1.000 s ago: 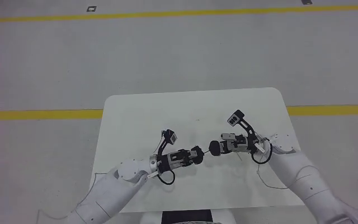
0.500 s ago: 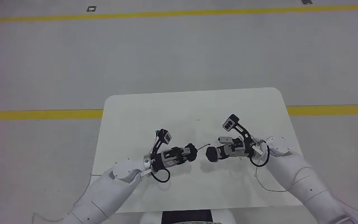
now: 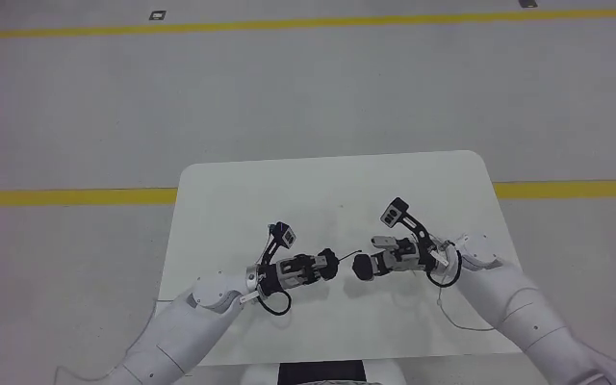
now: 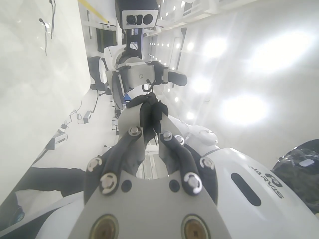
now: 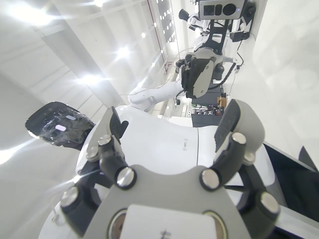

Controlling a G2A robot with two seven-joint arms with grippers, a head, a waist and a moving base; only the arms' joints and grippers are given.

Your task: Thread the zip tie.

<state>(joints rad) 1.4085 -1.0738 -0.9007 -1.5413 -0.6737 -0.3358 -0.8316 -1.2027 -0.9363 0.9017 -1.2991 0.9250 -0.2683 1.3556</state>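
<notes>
Over the middle of the white table (image 3: 231,192) my two grippers face each other a short gap apart. My left gripper (image 3: 328,262) is shut, and its dark pads (image 4: 149,115) pinch a thin black zip tie (image 4: 156,138). The tie's free end (image 3: 345,257) sticks out toward my right gripper (image 3: 362,269). My right gripper (image 5: 172,123) stands open with nothing between its fingers (image 5: 225,123). The left wrist view shows the right gripper (image 4: 162,75) just beyond the left fingertips. The left gripper (image 5: 195,80) lies ahead of the open right jaws.
Spare black zip ties (image 4: 51,13) lie on the table. A thin cable (image 3: 452,310) trails on the table beside the right arm. The table's front edge is close under both forearms.
Both grippers have shifted a little to the left, and the right one also toward the front edge, over the last second. The gap between them stays small, and little has moved in the last half second.
</notes>
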